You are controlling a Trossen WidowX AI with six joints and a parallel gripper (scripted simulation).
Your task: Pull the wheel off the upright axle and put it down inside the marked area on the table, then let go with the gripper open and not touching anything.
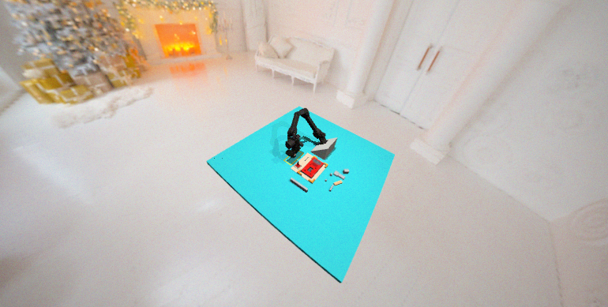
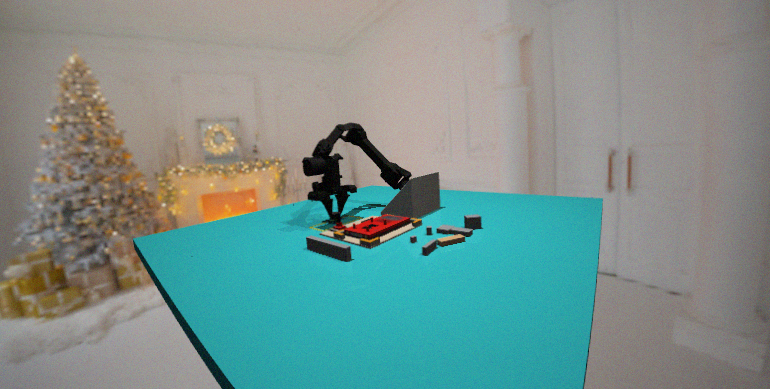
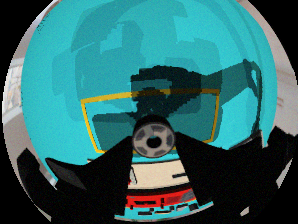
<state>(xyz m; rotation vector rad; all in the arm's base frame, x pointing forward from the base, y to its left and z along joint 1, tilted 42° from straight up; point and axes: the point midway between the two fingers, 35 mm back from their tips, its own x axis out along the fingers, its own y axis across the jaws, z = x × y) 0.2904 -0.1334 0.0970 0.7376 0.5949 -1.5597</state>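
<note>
The wheel point(image 3: 153, 140), grey with a dark hub hole, is gripped between the two black fingers of the pincer point(image 3: 153, 156); the pincer is clenched on it. In the wrist view the wheel is seen at the near edge of the yellow-outlined marked area point(image 3: 150, 119), with shadow cast across the outline. Whether the wheel touches the tabletop point(image 2: 377, 300) cannot be told. In the exterior view the pincer point(image 2: 335, 214) is pointed straight down, low over the tabletop, just left of the red board point(image 2: 375, 225). A grey wedge point(image 2: 416, 195) is stood behind the board. A long grey bar point(image 2: 328, 248) is laid nearer, and small blocks point(image 2: 451, 235) are scattered to the right.
</note>
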